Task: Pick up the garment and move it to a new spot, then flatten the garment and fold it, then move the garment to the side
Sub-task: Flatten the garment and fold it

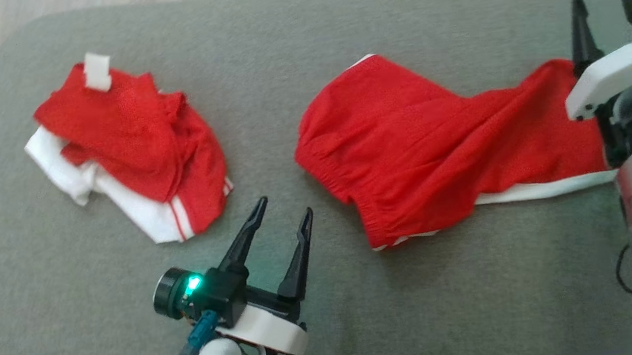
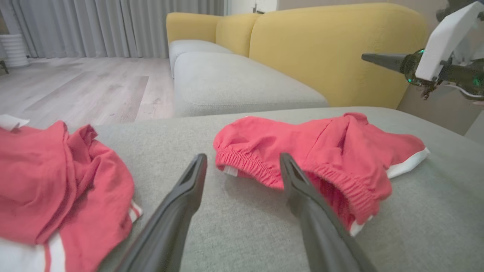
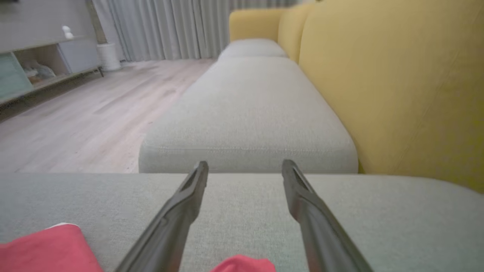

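A pair of red shorts (image 1: 437, 146) with white trim lies spread and wrinkled across the grey cushion (image 1: 333, 330), its elastic waistband toward my left gripper. In the left wrist view the shorts (image 2: 321, 151) sit just beyond the open left gripper (image 2: 242, 160), whose right finger overlaps the waistband. In the head view the left gripper (image 1: 284, 208) hovers empty between the two garments. My right gripper (image 1: 606, 4) stands open above the shorts' right end, holding nothing. The right wrist view shows the open right gripper (image 3: 244, 168) with red cloth (image 3: 45, 249) below.
A second red and white garment (image 1: 128, 145) lies crumpled at the cushion's left, also seen as the crumpled garment (image 2: 56, 189). A yellow sofa back (image 2: 332, 49) rises behind, further grey cushions (image 3: 249, 113) extend away, and wooden floor (image 2: 75, 87) lies past the cushion's edge.
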